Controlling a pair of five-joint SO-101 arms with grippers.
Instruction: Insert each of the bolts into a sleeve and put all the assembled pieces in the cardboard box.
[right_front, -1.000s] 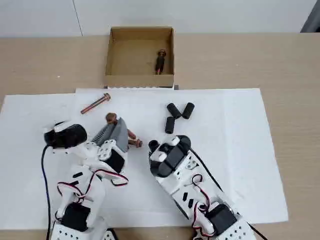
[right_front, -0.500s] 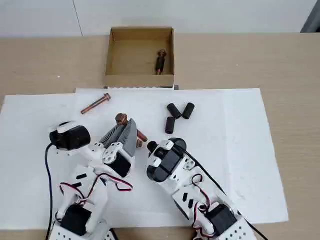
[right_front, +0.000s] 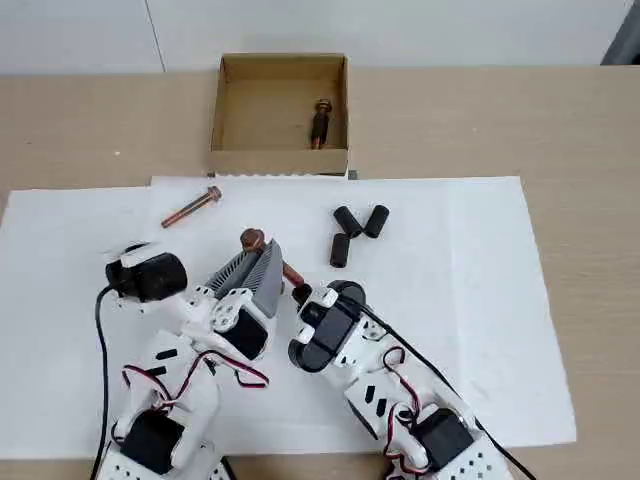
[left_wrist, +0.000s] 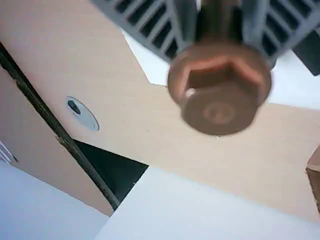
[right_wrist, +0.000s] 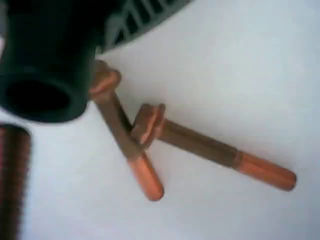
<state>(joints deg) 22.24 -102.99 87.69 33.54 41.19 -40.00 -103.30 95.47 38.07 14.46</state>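
Observation:
My left gripper is shut on a copper bolt, whose hex head points up and away between the grey fingers. Close on its right, my right gripper is shut on a black sleeve, its open bore facing the threaded tip of the held bolt. Two more bolts lie crossed on the white paper under the grippers. Another bolt lies at the paper's back left. Three loose sleeves lie mid-paper. The cardboard box holds one assembled piece.
White paper covers the near part of the wooden table. The box stands just beyond the paper's far edge. Bare paper lies to the right of the sleeves and to the far left.
My left gripper has carried the bolt to the right, toward the right gripper. The right gripper with the sleeve has shifted slightly left, so the two stand close together.

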